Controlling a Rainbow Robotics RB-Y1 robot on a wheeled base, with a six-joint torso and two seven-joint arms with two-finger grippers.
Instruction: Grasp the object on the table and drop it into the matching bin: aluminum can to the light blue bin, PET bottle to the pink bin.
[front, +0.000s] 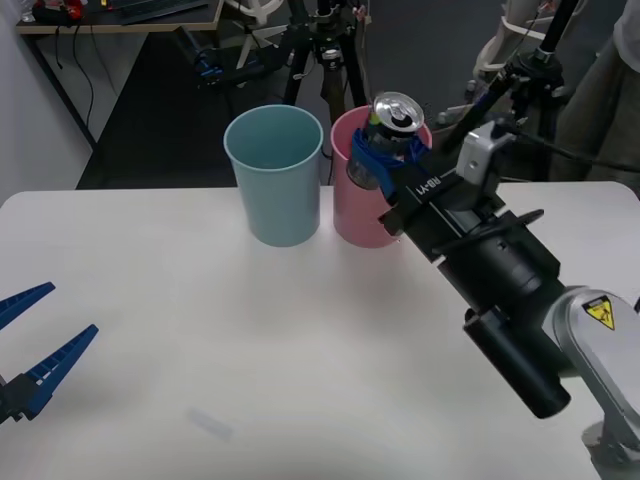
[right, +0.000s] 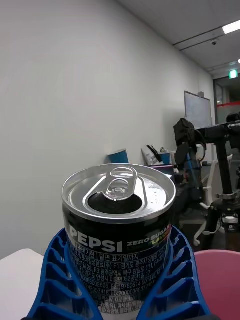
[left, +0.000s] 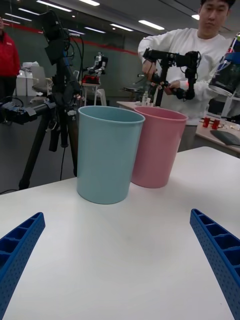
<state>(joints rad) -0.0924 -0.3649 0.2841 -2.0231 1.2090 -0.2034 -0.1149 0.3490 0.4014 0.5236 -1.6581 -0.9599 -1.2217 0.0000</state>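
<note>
My right gripper (front: 385, 150) is shut on the aluminum can (front: 393, 122), a dark Pepsi can with a shiny opened top (right: 119, 194), and holds it upright in the air near the pink bin (front: 352, 215). Both blue fingers (right: 60, 280) clasp the can's sides. The light blue bin (front: 275, 175) stands just left of the pink one on the white table (front: 250, 350). Low at the table's left edge, my left gripper (front: 35, 335) is open and holds nothing. Both bins (left: 106, 152) stand ahead of it in the left wrist view, with the raised can (left: 228, 75) at the far edge.
Tripods (front: 320, 50) and cables crowd the dark floor behind the table. A person in white (left: 190, 60) stands beyond the bins with a handheld rig. The tabletop between the left gripper and the bins is bare.
</note>
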